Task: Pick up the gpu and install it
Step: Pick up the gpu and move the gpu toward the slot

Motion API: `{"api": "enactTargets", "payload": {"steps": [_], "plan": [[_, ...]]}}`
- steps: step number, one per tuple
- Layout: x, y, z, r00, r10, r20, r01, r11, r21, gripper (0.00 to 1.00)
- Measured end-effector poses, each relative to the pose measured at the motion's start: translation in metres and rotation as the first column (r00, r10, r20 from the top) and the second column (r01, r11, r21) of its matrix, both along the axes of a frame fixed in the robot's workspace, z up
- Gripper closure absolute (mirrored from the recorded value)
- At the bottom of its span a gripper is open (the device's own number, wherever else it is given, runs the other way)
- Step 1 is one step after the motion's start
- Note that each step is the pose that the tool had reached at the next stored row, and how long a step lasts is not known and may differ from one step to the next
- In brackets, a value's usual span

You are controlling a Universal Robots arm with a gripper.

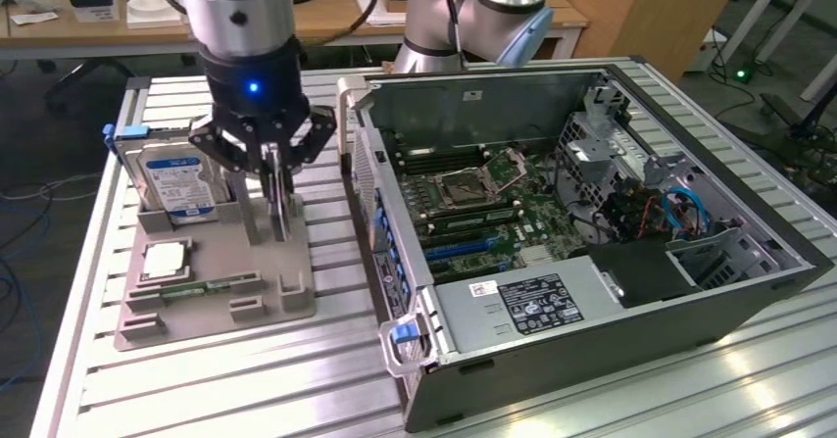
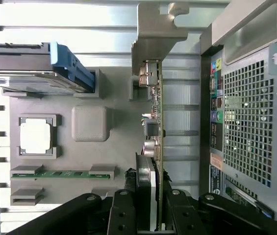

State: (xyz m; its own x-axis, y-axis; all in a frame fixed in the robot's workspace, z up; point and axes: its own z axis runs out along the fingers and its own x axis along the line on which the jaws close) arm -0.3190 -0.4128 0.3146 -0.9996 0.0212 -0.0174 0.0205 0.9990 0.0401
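Note:
The gpu [image 1: 278, 208] stands on edge over the grey parts holder [image 1: 216, 316], seen as a thin dark card. In the wrist view the gpu [image 2: 156, 127] runs edge-on, with its pale metal end bracket [image 2: 157, 36] at the far end. My gripper [image 1: 273, 171] comes down from above and is shut on the gpu, one black finger on each face of the card. The gripper [image 2: 151, 210] clamps the card's near end in the wrist view. Whether the card's lower edge still touches the holder is unclear.
The open computer case [image 1: 732, 222] lies beside the holder at the exterior view's right, its motherboard [image 1: 491, 198] exposed. On the holder sit a silver hard drive [image 1: 179, 183], a square processor chip [image 1: 164, 260] and a green memory stick [image 1: 210, 286]. A second arm's base [image 1: 477, 22] stands behind the case.

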Motion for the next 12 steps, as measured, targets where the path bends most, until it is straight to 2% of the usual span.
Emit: {"api": "enactTargets", "payload": {"steps": [12], "plan": [[0.000,0.0000,0.0447,1.0000,0.000,0.0000,0.000,1.0000,0.0013,0.72]]}}
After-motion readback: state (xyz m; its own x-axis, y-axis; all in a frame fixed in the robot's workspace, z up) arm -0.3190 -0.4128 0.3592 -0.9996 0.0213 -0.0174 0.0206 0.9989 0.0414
